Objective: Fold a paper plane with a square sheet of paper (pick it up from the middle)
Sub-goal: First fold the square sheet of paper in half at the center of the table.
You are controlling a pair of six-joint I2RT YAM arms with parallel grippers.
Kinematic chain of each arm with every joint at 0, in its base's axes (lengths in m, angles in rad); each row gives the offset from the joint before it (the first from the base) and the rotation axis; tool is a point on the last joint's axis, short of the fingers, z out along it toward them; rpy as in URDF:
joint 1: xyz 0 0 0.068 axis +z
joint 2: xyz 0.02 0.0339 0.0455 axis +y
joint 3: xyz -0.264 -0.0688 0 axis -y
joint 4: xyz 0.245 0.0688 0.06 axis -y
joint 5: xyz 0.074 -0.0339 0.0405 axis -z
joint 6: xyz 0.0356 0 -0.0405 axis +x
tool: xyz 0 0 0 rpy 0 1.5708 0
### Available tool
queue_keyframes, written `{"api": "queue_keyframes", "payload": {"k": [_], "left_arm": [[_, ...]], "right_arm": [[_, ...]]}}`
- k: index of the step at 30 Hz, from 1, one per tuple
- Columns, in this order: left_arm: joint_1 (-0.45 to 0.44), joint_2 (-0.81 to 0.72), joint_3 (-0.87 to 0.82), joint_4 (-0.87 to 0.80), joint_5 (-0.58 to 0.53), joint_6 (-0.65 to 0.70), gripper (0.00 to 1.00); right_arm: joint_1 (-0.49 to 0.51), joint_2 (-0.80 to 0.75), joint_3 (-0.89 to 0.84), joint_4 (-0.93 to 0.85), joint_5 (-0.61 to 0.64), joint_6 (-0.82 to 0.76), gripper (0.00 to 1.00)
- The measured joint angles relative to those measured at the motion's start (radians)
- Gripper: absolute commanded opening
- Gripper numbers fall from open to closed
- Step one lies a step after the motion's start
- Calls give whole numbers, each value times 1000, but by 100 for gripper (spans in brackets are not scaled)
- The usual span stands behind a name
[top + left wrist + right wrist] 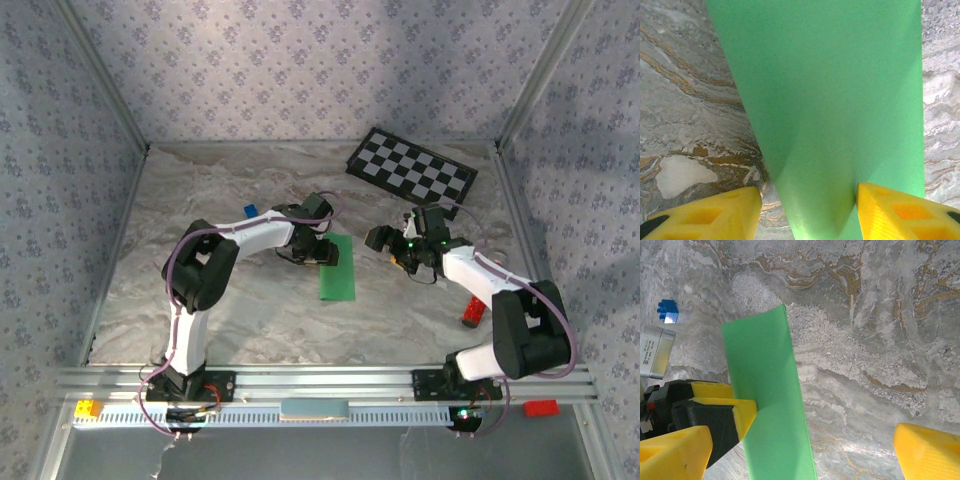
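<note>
Right now, your left gripper [314, 252] is the nearer of the two. From overhead it sits over the far-left part of the green sheet [338, 270], with the left arm bent low and reaching in from the left across the table [250, 320]. In its wrist view the left gripper [809, 202] has its jaws apart and the green sheet [830, 100] running up between them. The right-hand finger touches the paper, while a sliver of marble shows beside the other, so I'd call this a straddle rather than a clamp.

The sheet lies flat near the middle of the table as a narrow strip, its long axis running near to far with a slight tilt. It is well apart from the checkerboard [412, 170] at the back.

To the strip's right, your right gripper [386, 240] is held off the paper with its forearm angled in from the right, jaws spread wide and holding nothing. In its wrist view the green sheet [765, 370] runs lengthwise across the opening of the right gripper [800, 447], toward the left-hand finger. Any pinch from that side would therefore need a shift left over the strip's edge.
</note>
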Motion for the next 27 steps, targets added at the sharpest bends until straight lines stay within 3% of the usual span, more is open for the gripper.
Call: {"api": "queue_keyframes", "payload": {"k": [27], "left_arm": [[-1,13,16,-14,-2,-20,56]], "right_arm": [[2,21,0,-11,7,0,97]]}}
